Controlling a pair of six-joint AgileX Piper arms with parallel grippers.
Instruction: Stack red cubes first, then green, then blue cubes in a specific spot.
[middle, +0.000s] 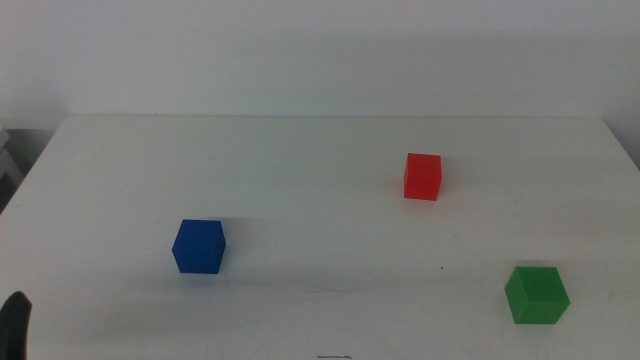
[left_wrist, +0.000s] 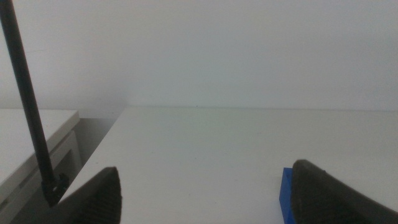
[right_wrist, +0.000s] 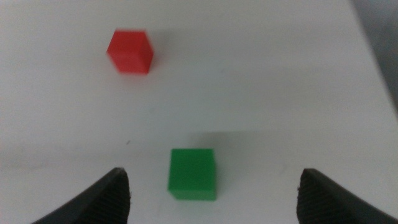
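Note:
The red cube (middle: 423, 176) sits on the white table right of centre, towards the back. The blue cube (middle: 199, 246) sits left of centre. The green cube (middle: 536, 294) sits at the front right. A faint thin dark line (middle: 335, 291) marks bare tabletop between the blue and green cubes. My left gripper (left_wrist: 205, 196) is open and empty, raised at the front left, with the blue cube's corner (left_wrist: 286, 198) by one jaw. Its tip shows in the middle view (middle: 15, 325). My right gripper (right_wrist: 213, 180) is open and empty, with the green cube (right_wrist: 193, 174) just ahead between its jaws and the red cube (right_wrist: 130, 51) farther off.
A thin dark rod (left_wrist: 25, 106) and a pale side surface (left_wrist: 31, 134) stand beyond the table's left edge. The table's right edge (right_wrist: 373, 68) runs well clear of the green cube. A white wall (middle: 320, 50) stands behind the table.

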